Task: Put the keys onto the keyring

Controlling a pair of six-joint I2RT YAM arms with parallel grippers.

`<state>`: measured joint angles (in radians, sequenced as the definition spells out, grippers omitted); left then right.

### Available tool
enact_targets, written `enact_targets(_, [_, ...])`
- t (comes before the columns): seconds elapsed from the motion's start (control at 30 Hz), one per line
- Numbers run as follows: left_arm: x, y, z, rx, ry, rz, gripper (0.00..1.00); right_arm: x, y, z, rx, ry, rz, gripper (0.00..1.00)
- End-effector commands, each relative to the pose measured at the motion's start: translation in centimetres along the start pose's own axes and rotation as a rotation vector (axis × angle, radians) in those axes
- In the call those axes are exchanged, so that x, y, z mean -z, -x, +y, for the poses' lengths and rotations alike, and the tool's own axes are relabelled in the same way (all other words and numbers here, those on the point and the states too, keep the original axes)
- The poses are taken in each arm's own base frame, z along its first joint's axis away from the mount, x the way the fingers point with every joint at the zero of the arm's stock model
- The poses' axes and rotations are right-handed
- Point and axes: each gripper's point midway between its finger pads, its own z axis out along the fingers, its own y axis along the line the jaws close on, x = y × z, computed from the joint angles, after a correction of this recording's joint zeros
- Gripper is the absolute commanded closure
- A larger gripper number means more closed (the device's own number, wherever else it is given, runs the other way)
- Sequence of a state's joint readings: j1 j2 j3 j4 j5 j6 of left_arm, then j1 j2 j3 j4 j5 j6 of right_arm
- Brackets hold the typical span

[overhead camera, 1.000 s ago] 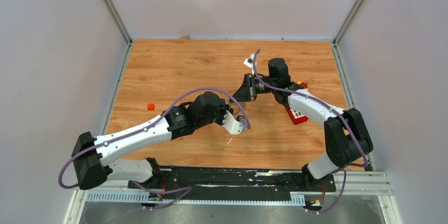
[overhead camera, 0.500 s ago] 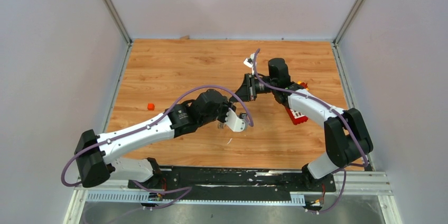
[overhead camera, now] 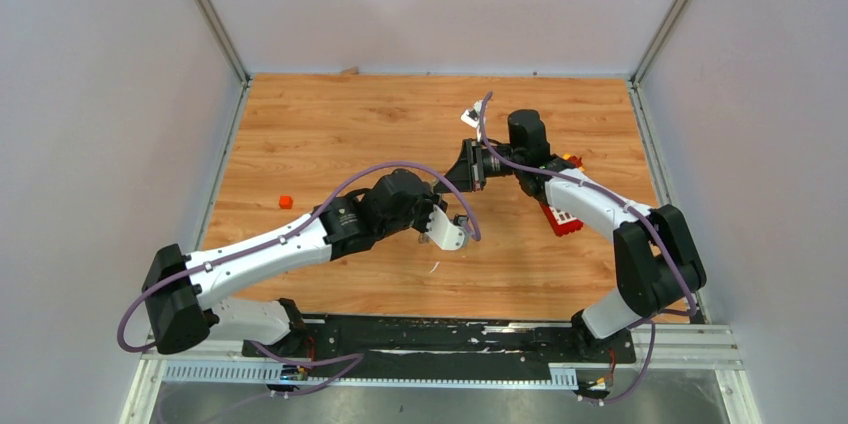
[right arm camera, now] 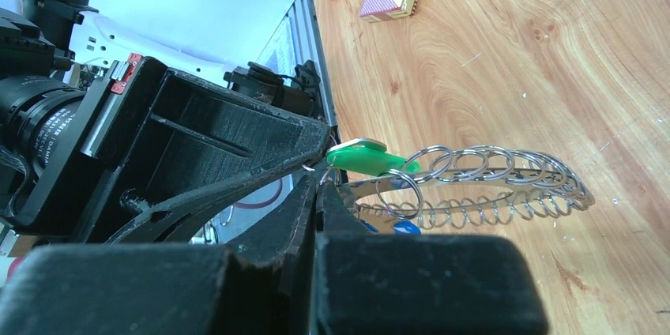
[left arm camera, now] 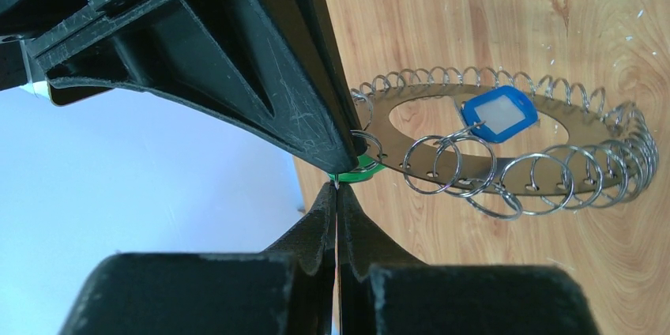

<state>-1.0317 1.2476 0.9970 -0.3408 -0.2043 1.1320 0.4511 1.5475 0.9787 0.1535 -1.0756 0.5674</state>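
Right now the left gripper [left arm camera: 338, 193], pinched shut on the green key [right arm camera: 367, 159], meets the keyring [left arm camera: 553, 126] clamped aloft in the right gripper [right arm camera: 318, 193]; threading it on likely needs fine alignment.

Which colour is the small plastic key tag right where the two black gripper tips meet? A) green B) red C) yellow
A: the small green plastic key tag sits at the shut tips of the left gripper, beside the large silver metal keyring; the blue plastic key tag lies farther along that ring.
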Motion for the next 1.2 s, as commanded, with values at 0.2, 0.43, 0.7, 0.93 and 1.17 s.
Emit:
enact_targets(0.2, [0.1,0.3,1.1,-0.012,0.030,-0.007,1.00,0.0,0.7,1.8,0.059,0.059,-0.008,1.00])
enact_targets(0.43, [-0.1,0.1,0.8,-0.017,0.026,0.001,1.00,0.1,0.8,2.0,0.066,0.067,-0.011,1.00])
enact_targets(0.7, [-0.1,0.3,0.6,-0.016,0.013,-0.009,1.00,0.1,0.8,2.1,0.066,0.071,-0.011,1.00])
enact_targets(0.93, [-0.1,0.5,0.3,-0.012,0.000,-0.023,1.00,0.0,0.8,2.1,0.063,0.073,-0.011,1.00])
enact_targets(1.17, [-0.1,0.8,0.0,-0.012,-0.025,-0.036,1.00,0.0,0.9,2.1,0.058,0.075,-0.014,1.00])
